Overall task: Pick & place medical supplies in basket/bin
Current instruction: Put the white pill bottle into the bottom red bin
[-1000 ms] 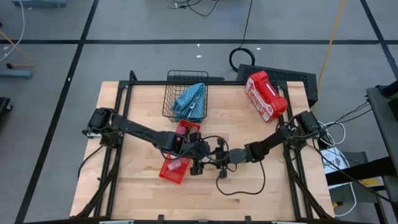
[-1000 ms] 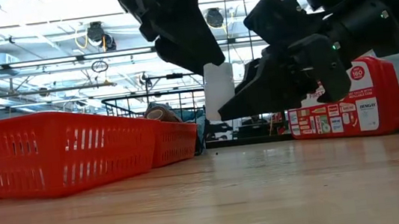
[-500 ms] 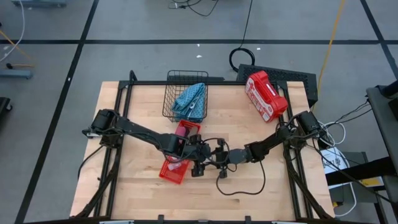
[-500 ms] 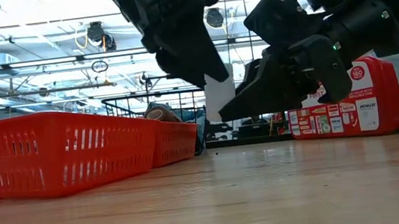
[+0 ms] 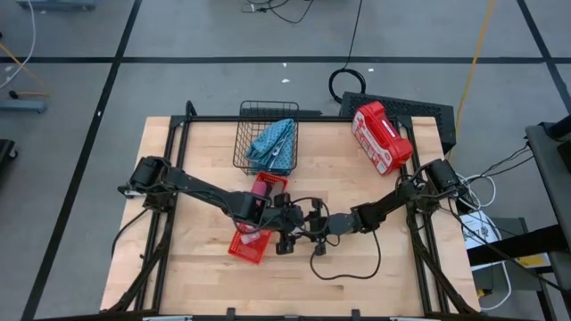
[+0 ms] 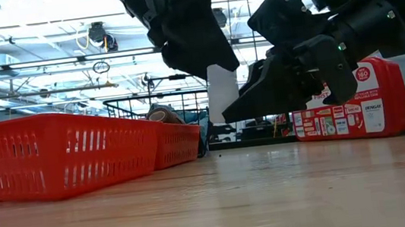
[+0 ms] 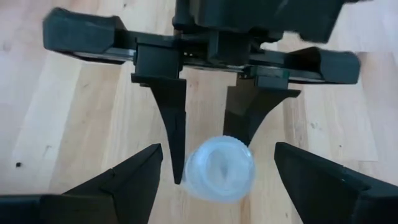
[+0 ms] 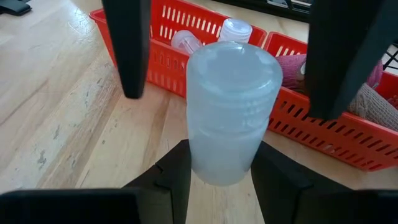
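A small white vial (image 8: 230,112) hangs upright above the table's middle, with my right gripper (image 8: 221,152) shut on it. My left gripper (image 7: 217,152) is open above it. Its two fingers (image 8: 127,43) stand on either side of the vial's cap, apart from it. Just to the left are two red bins: one (image 8: 168,56) holds more vials, the other (image 8: 323,134) holds bandage rolls (image 8: 367,93). At the far edge, the black wire basket (image 5: 268,134) holds the light-blue pouch (image 5: 272,141). My right gripper pinches the vial's lower body (image 8: 221,168) between its two fingers. They come nearly level from the table's right side. The vial stands upright, cap up, lifted clear of the table (image 6: 223,96).
A big red and white case (image 5: 382,136) lies at the far right of the table. A dark cable (image 5: 348,267) loops on the wood near the front, below the right arm. Bare wood lies at the near left and near right.
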Robot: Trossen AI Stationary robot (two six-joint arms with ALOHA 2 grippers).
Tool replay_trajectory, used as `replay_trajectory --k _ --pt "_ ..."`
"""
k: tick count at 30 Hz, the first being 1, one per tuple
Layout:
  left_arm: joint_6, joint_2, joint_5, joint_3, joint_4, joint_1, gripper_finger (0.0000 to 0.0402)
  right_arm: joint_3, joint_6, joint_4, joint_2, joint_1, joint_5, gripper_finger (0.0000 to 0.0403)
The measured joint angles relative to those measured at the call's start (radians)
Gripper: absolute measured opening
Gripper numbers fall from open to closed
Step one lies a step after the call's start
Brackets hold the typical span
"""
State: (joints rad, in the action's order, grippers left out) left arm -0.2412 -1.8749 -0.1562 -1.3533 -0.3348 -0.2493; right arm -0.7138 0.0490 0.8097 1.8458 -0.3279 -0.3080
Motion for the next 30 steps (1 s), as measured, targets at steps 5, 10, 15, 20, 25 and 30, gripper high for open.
replay_trajectory --k 5,10,15,20,25,30 --pt "-0.002 -0.002 0.019 0.0 0.004 0.0 0.0266 0.0 0.0 0.0 0.0 0.0 0.0 0.0128" --pt "-0.003 -0.002 0.019 0.0 0.002 0.0 0.0201 0.0 0.0 0.0 0.0 0.0 0.0 0.0128" --pt "0.022 -0.002 -0.008 0.0 -0.004 0.0 0.0141 0.0 -0.01 0.001 0.0 -0.001 0.005 0.0136" --pt "0.021 0.013 -0.009 0.0 -0.004 0.001 0.0136 0.0 -0.104 0.021 0.0 -0.001 -0.002 0.0182" --pt "0.019 0.107 -0.015 0.001 -0.073 -0.016 0.0136 0.0 -0.122 0.025 0.0 -0.001 -0.002 0.0221" --pt "-0.043 0.221 -0.096 0.001 -0.225 -0.093 0.0136 -0.001 -0.142 0.014 -0.008 -0.002 0.0 0.0237"
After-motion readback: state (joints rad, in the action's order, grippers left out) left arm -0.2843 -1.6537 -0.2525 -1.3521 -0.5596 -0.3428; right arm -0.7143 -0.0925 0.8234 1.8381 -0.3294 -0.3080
